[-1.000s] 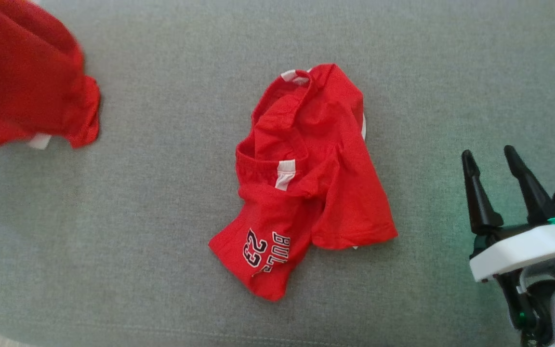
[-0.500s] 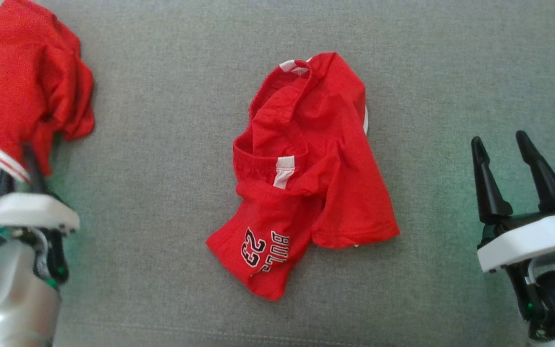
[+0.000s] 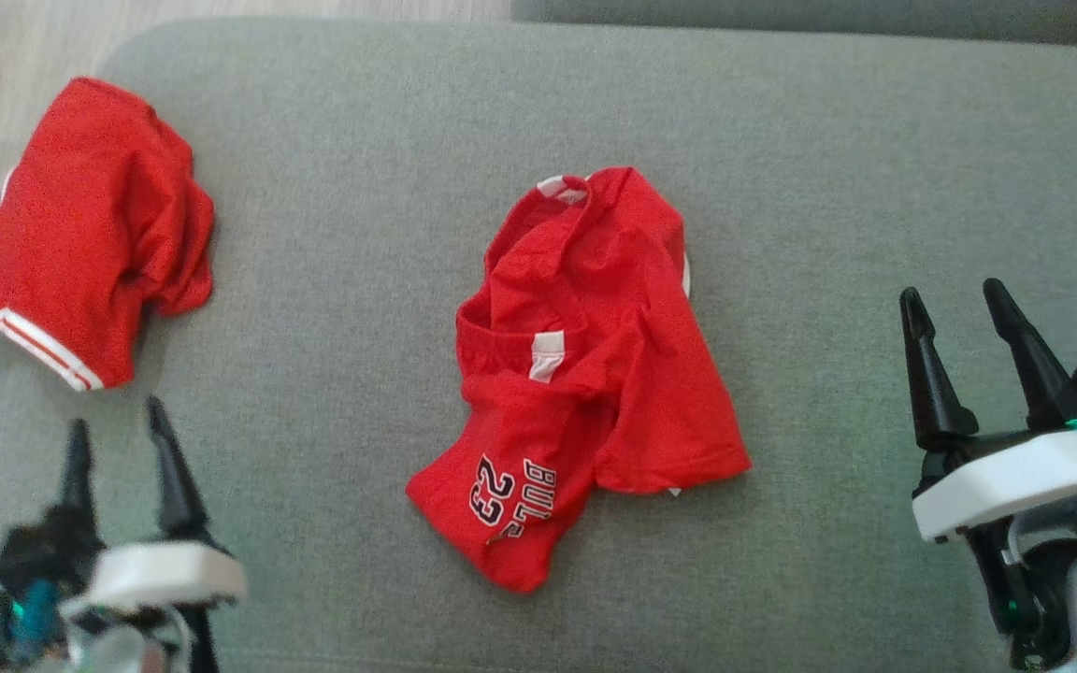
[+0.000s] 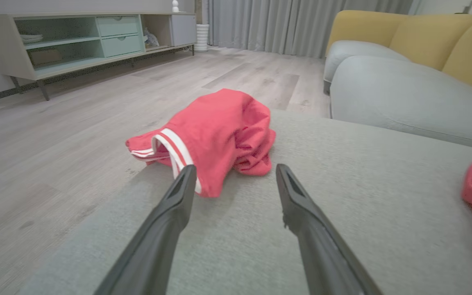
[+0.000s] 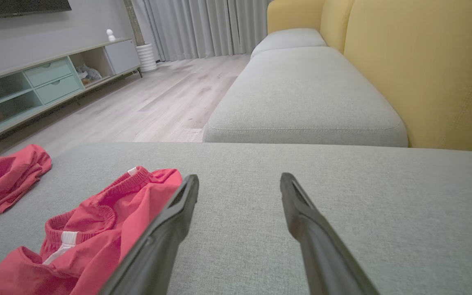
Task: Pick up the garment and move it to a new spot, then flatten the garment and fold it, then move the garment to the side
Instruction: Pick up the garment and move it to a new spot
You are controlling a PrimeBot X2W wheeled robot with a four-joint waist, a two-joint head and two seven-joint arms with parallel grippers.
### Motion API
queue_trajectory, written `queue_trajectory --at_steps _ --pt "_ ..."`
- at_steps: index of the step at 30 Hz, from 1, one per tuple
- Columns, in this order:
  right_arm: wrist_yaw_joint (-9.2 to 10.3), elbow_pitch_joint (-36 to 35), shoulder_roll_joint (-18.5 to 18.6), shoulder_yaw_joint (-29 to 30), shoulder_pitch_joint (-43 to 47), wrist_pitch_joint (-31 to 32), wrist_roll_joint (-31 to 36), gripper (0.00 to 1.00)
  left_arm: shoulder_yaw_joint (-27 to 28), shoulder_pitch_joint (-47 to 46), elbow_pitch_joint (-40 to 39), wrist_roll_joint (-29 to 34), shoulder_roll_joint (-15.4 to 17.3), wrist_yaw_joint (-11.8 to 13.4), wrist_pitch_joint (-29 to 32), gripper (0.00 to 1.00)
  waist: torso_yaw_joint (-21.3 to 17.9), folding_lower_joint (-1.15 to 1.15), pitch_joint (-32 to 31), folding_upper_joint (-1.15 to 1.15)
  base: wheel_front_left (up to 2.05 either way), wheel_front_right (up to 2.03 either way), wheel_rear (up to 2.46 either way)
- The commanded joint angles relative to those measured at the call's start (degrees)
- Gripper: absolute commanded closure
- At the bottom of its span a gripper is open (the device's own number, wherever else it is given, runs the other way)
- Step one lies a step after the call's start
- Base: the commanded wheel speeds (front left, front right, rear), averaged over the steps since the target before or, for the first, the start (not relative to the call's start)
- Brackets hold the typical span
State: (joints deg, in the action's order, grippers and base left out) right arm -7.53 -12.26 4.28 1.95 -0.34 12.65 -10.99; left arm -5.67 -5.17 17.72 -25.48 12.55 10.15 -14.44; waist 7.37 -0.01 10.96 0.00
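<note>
Left hand [image 3: 116, 416]: spread wide and empty, low over the grey cushion [image 3: 342, 280], aimed at the striped garment [image 3: 90, 234] and apart from it.
Right hand [image 3: 951, 290]: spread wide too, empty, well to the right of the crumpled garment [image 3: 595, 374].
Striped garment: bunched at the cushion's left corner, white-striped hem [image 3: 38, 341] nearest the left hand, partly hanging past the edge; seemingly already set aside.
Crumpled garment: mid-cushion, rumpled, layers lapped over one another, ribbed band [image 3: 510, 335] gaping near the middle.
Step in hand: probably going for the crumpled garment, to lift and shift it; a judgement only.
Doing it well: come down on a raised fold or the ribbed band, not on flat cloth. Pinch as few layers as possible so the rest hangs open. Lift clear of the cushion before carrying. Set down away from the striped garment and the cushion's edge, with room all round for flattening with both hands.
Writing: print [image 3: 512, 491] on the lower part of the crumpled garment, turned sideways in the head view. Reads "23" and beside it "BUL", rest lost in a fold. Dark with white outline.
Other labels: small white tab [image 3: 548, 353] at the band, nothing legible; none made out on the striped garment.
</note>
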Motion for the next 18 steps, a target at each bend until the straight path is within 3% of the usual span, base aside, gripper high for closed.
queue_trajectory --at_steps 1,7,18 --pt "0.04 -1.85 -0.03 -1.16 -0.11 -0.53 0.44 0.00 1.39 -0.50 -3.52 1.26 0.50 0.57 -0.55 0.00 -0.62 0.01 -1.49 0.00 0.00 0.00 0.00" --pt "0.04 -1.17 -0.38 -1.24 0.41 -0.67 0.66 0.00 -3.29 1.16 -9.86 4.56 -0.03 0.89 1.68 0.00 -1.99 0.01 -3.31 0.00 0.00 0.00 0.00" --pt "0.04 -1.17 -0.87 -1.63 2.11 -0.47 0.72 0.00 -9.39 -2.50 -15.91 10.73 4.95 -0.07 12.45 0.00 -6.15 0.01 -6.45 0.00 0.00 0.00 0.00"
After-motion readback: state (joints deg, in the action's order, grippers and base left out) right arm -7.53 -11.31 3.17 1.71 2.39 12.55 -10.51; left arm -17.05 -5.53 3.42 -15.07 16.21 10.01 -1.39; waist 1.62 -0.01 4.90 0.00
